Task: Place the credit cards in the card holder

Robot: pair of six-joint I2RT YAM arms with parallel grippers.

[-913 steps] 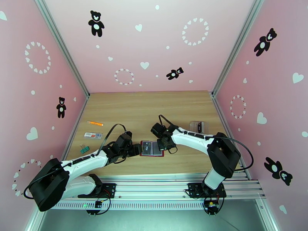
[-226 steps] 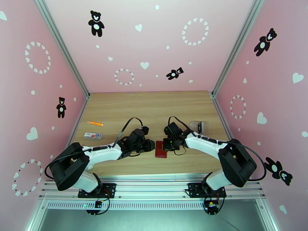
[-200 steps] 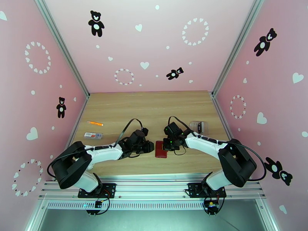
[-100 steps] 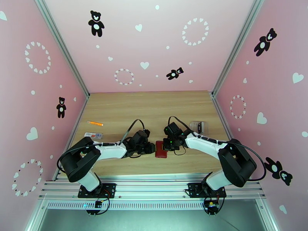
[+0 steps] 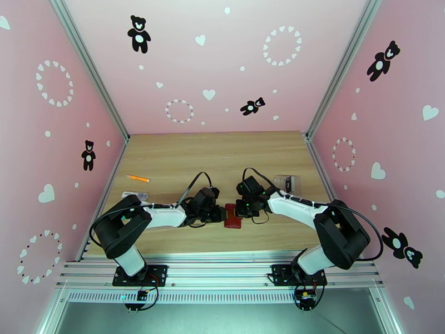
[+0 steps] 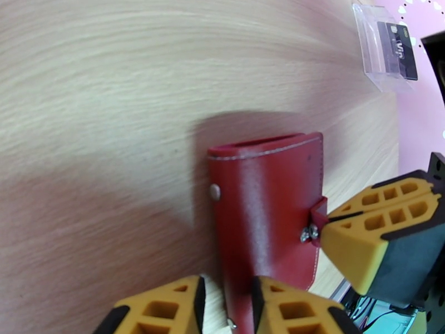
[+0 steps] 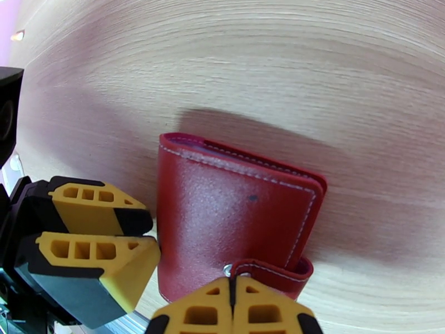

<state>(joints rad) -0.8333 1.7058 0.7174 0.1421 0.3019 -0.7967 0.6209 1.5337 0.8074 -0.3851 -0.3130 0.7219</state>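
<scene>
Wooden table (image 5: pixel 183 157), card holder (image 6: pixel 267 207) closed, contents hidden

On the light wooden table (image 5: pixel 217 154), an orange pen (image 5: pixel 137 178) lies near the left edge with a white-and-red flat strip (image 5: pixel 135 194) just nearer, a clear plastic case (image 5: pixel 280 181) lies toward the right, and pink bear-and-heart walls (image 5: pixel 183 57) stand around.

Left hand (image 6: pixel 225 299) slightly parted; right hand (image 7: pixel 231 304) closed; 2 arms angled inward.

A robotics lab test cell: 2 white robot arms (image 5: pixel 161 215) bolted to an aluminium rail (image 5: pixel 222 272), wooden tabletop (image 5: pixel 217 154), pink bear-and-heart panels (image 5: pixel 183 62).
</scene>
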